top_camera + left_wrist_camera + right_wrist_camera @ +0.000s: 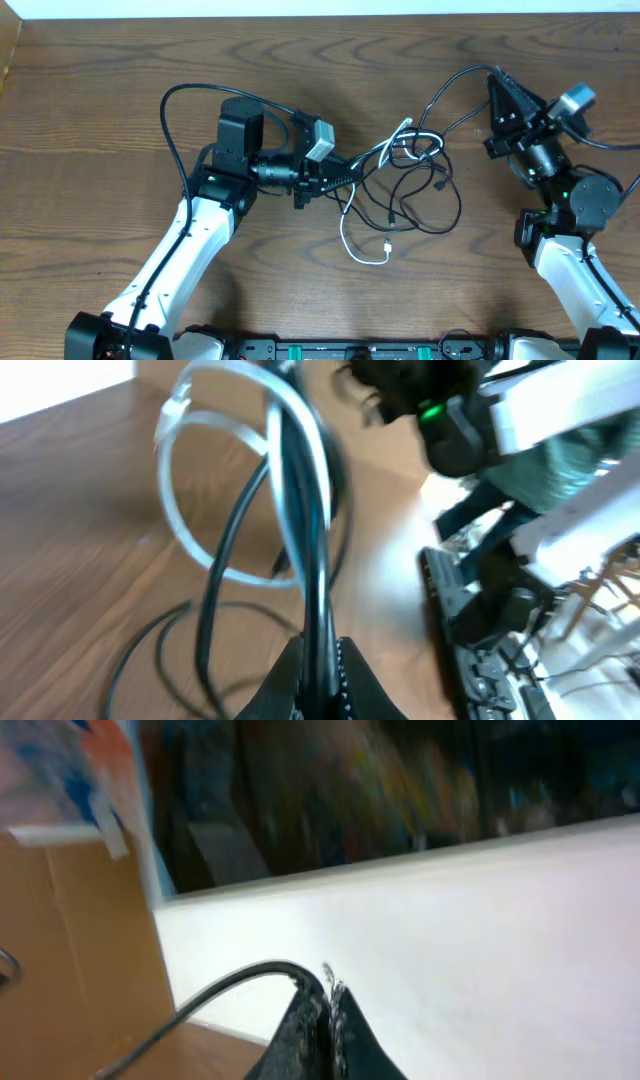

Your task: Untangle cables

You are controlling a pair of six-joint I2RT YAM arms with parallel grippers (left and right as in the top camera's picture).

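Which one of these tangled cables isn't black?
The white cable: the only pale one, it loops out of the tangle toward the bottom of the overhead view and ends in a white plug. All the others are black.

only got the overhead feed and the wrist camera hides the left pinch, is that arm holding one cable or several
observer: several. In the left wrist view the left jaws are shut on a bundle, with the white cable and at least one black strand leading out of it.
operator: and the right, has it got anything
observer: yes. The right wrist view shows the right jaws shut on a lone black cable that arcs off to the left of the tips.
operator: where is it pointing
observer: mostly at a white wall; only a sliver of wood shows at the lower left of that view.
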